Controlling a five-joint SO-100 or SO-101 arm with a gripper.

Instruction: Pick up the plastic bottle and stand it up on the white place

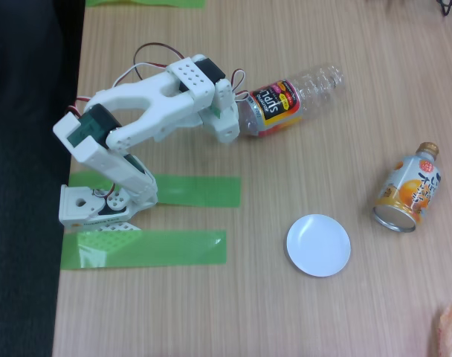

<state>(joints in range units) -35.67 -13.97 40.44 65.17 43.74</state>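
Observation:
The plastic bottle lies on its side at the upper middle of the wooden table in the fixed view, its clear ribbed end pointing right and its red and yellow label facing up. My white gripper reaches in from the left. Its fingers close around the bottle's left end, and the cap is hidden behind them. The white place, a small round plate, sits bare on the table well below and a little right of the bottle.
An orange drink can-bottle with a gold cap lies on its side to the right. Two green tape strips cross the table by the arm's base. The table's left edge drops off to dark floor.

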